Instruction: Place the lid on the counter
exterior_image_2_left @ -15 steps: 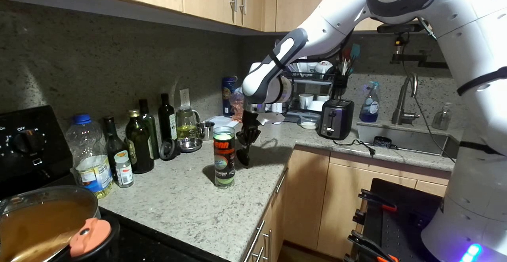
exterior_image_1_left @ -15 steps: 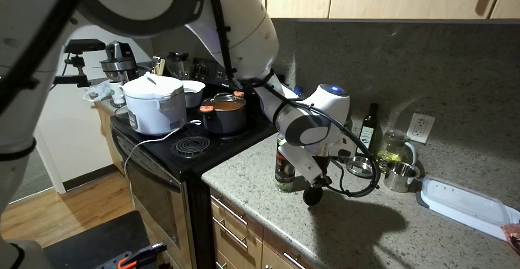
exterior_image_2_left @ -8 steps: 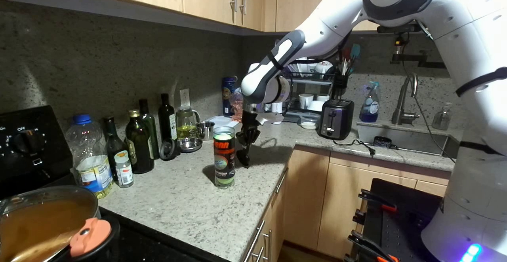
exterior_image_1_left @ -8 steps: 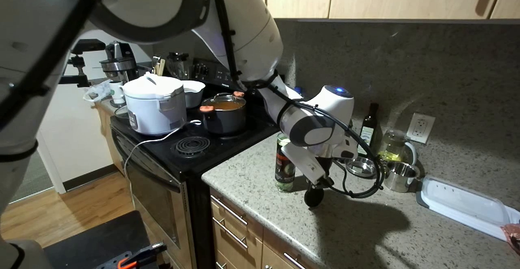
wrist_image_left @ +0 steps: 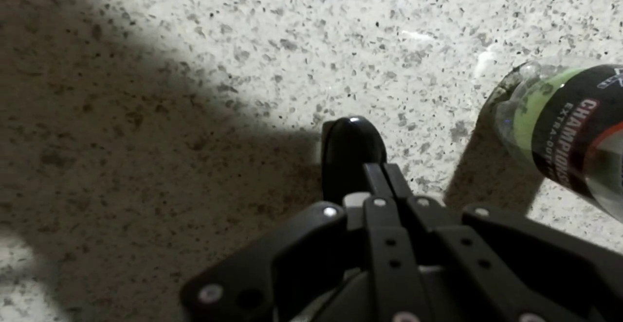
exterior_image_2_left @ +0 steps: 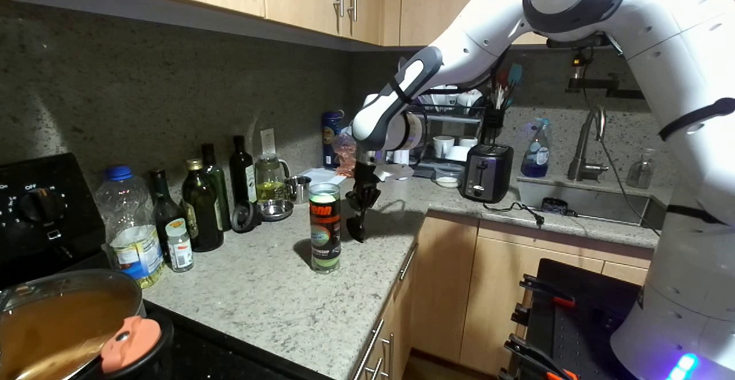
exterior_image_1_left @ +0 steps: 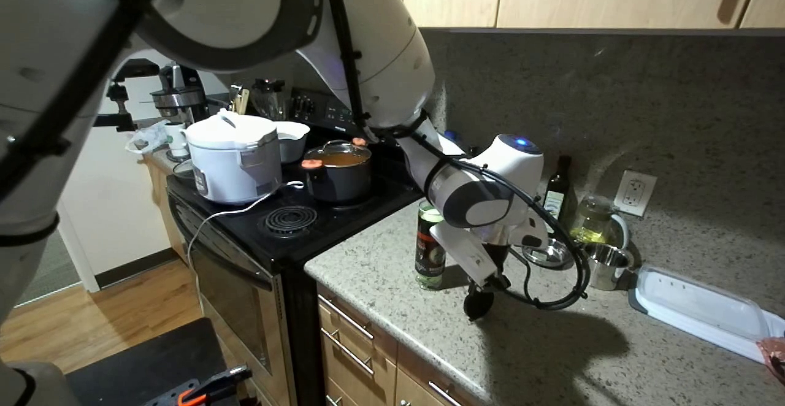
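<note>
The lid is a small dark round disc (exterior_image_1_left: 478,306), also visible in an exterior view (exterior_image_2_left: 356,229) and in the wrist view (wrist_image_left: 346,156). My gripper (wrist_image_left: 387,169) has its fingertips nearly together at the lid's edge. In both exterior views the lid hangs steeply tilted, almost on edge, below the gripper (exterior_image_1_left: 482,287). It moves with the gripper. The grip point itself is partly hidden. The lid is low over the speckled counter (exterior_image_1_left: 374,271); I cannot tell whether its lower edge touches. The counter also fills the wrist view (wrist_image_left: 253,35).
A tennis ball can (exterior_image_2_left: 325,231) stands upright close beside the gripper; it also shows in the wrist view (wrist_image_left: 569,132). Bottles (exterior_image_2_left: 202,210), a dark jar lying on its side (exterior_image_2_left: 246,217), a metal dish (exterior_image_2_left: 275,210) and a steel cup (exterior_image_1_left: 604,266) stand toward the wall.
My gripper and the lid have shifted slightly, away from the tennis ball can. The lid keeps its steep tilt. The other objects have not moved.
</note>
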